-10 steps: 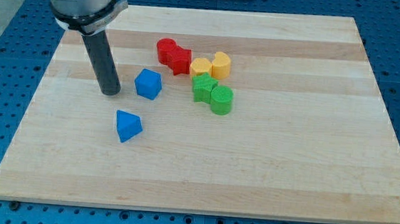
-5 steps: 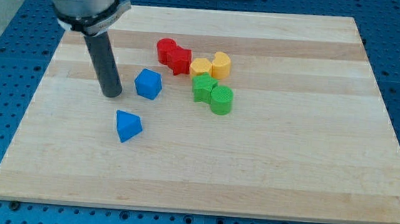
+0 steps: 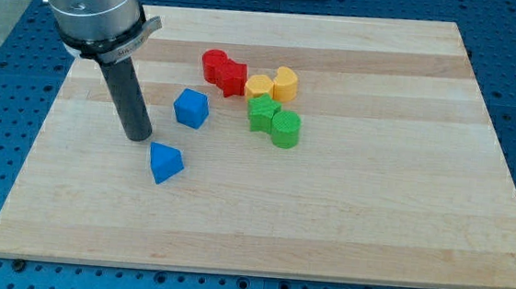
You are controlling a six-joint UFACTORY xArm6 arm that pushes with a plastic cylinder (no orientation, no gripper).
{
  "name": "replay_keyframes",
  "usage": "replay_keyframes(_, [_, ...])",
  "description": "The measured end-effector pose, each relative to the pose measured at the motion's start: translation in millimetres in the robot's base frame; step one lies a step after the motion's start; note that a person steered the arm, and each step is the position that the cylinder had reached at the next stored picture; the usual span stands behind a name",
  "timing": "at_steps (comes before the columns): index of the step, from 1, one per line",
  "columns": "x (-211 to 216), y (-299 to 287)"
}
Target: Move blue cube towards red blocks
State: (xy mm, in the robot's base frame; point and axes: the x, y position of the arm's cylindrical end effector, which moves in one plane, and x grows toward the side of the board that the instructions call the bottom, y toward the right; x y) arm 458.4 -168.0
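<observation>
The blue cube (image 3: 191, 108) sits on the wooden board, left of centre. Two red blocks (image 3: 222, 71) stand touching each other up and to the right of it, a short gap away. My tip (image 3: 138, 136) rests on the board to the lower left of the blue cube, apart from it, and just up-left of a blue wedge-shaped block (image 3: 164, 163). The dark rod rises from the tip to the grey arm at the view's top left.
Two yellow blocks (image 3: 273, 85) sit right of the red ones. Two green blocks (image 3: 275, 120) sit below the yellow ones. The wooden board (image 3: 374, 200) lies on a blue perforated table.
My tip has moved toward the view's bottom and slightly left, from beside the blue cube's left side to near the blue wedge. No block has moved.
</observation>
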Motion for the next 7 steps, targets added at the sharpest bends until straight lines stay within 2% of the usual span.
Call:
replay_keyframes(2, [-14.9, 33.6])
replay_keyframes(4, [-41.4, 40.1])
replay_keyframes(5, [-40.2, 8.0])
replay_keyframes(6, [-57.6, -14.0])
replay_keyframes(7, [-96.2, -14.3])
